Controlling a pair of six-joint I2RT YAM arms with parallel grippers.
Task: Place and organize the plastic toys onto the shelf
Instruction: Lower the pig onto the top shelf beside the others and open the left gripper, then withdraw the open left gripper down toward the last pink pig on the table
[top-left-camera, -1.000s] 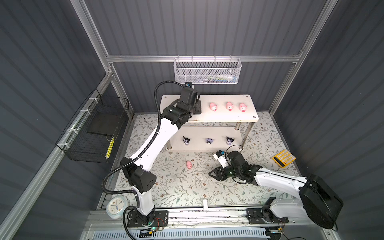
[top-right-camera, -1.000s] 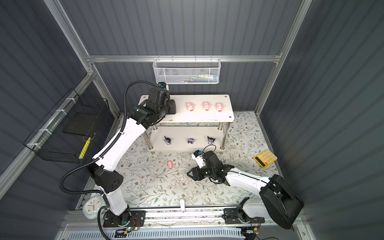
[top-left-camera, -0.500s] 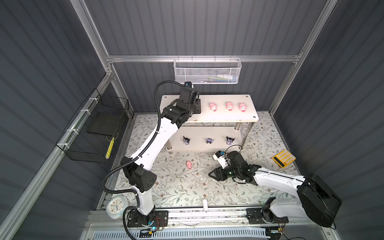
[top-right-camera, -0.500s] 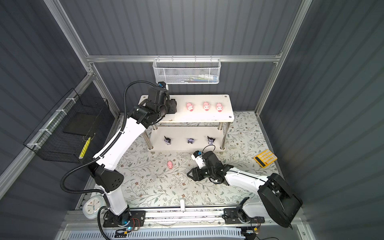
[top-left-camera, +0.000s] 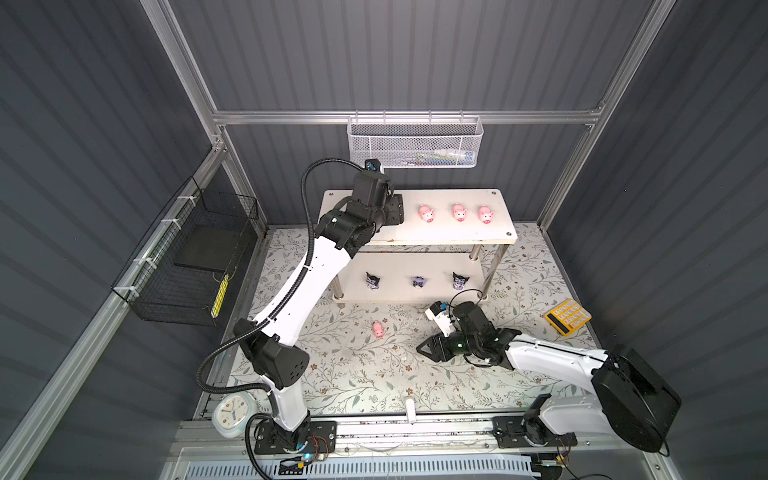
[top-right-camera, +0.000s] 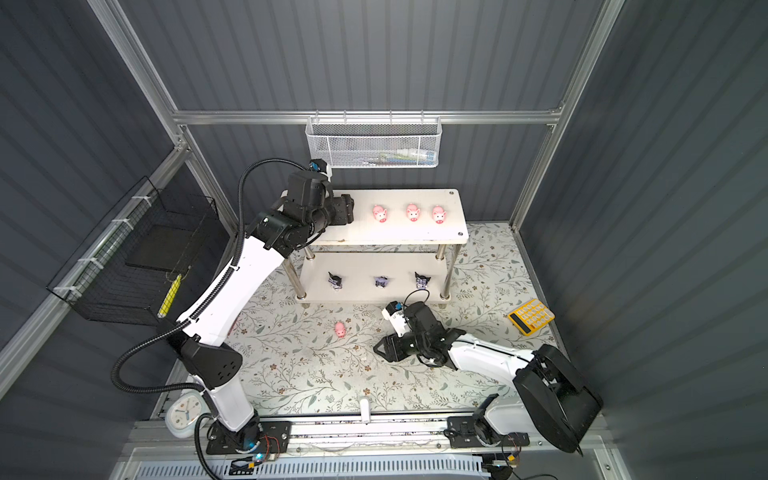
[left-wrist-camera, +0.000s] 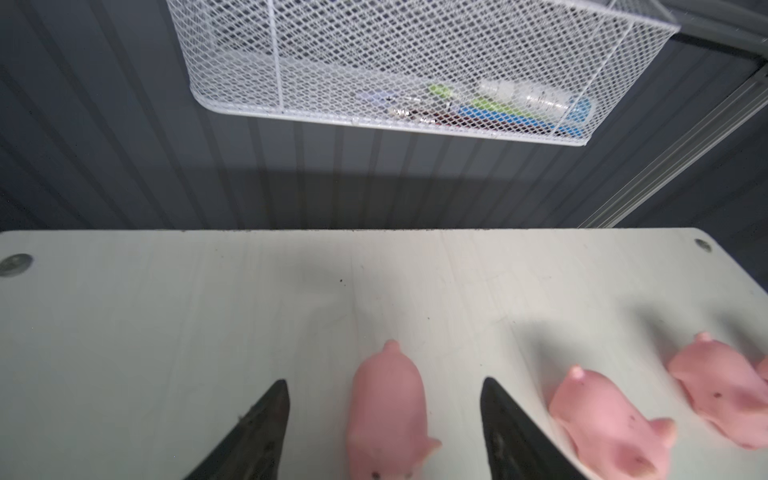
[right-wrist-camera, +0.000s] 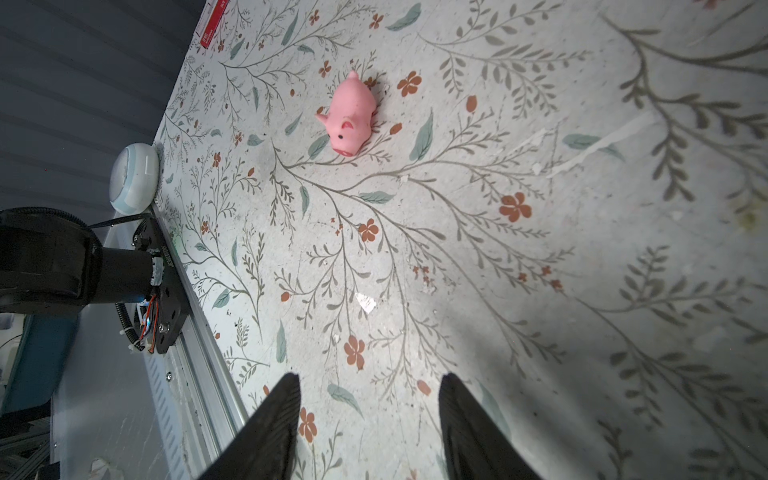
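Matte floral worktop (top-left-camera: 365, 374), wide bare room in front of glossy white two-board shelf (top-left-camera: 457, 237) on chrome tube legs. Left gripper (left-wrist-camera: 384, 382) apart around a smooth pink pig (left-wrist-camera: 386, 419) on the top board, untouched, three more pigs (top-left-camera: 459, 212) beside; right gripper (right-wrist-camera: 370, 380) apart, empty, low over worktop. Fifth pig (top-left-camera: 377, 329) loose on worktop; three dark eared figures (top-left-camera: 419, 281) along lower board.

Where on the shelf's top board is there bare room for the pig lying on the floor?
The left end of the top board is bare, from the corner screw to the left gripper, open around a pig. Beyond it three pigs crowd a row; the strip behind them is bare.
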